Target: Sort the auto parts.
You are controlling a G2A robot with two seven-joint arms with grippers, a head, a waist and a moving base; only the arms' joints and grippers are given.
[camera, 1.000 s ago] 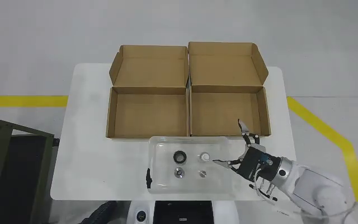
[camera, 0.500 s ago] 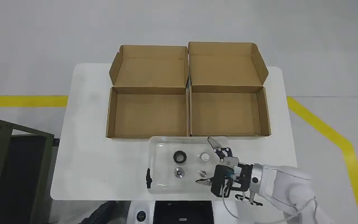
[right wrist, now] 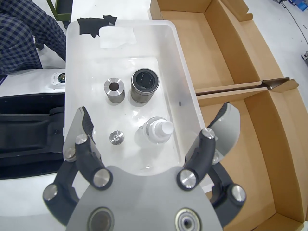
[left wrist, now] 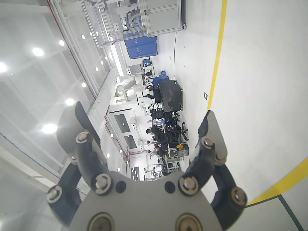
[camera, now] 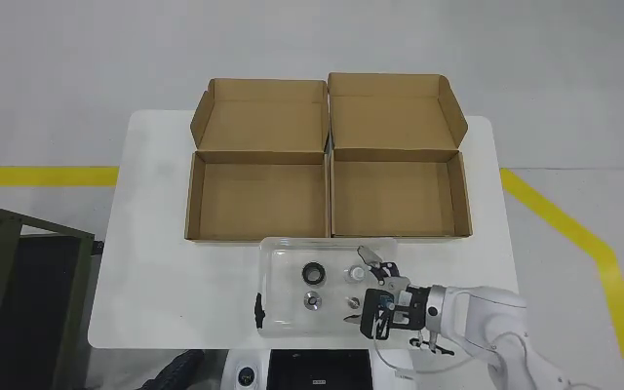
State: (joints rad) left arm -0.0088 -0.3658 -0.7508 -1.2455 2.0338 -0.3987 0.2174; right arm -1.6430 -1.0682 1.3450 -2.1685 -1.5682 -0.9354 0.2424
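We count four auto parts in the clear bin (camera: 261, 283). Toward its left end stand a dark bearing (right wrist: 144, 82) on the far side and a steel bushing (right wrist: 114, 90) on the near side, both on end with their bores facing up. Toward the right end sit a white plastic piece (right wrist: 157, 131) on the far side and a small steel cap (right wrist: 116, 137) on the near side, apart from each other and from the first pair.

The right gripper (right wrist: 154, 109) hangs over the bin's right end, spread wide and holding nothing. One finger is toward the near wall and the other toward the far wall, so its opening runs near to far. All four parts lie to the left of it, and the white piece and the cap are closest (roughly level with the fingertips in the top view). We judge the coming move to be a short advance leftward and down onto one of those two. Which way the white piece's long axis points we cannot tell.

The left gripper (left wrist: 144, 110) is also wide open and empty and faces the room, so the right arm is the nearer one.

Beyond the bin's far wall two open cardboard boxes sit side by side, the left box (camera: 258, 200) and the right box (camera: 395, 200), neither holding any parts yet. All of this rests on the white table (camera: 156, 244).
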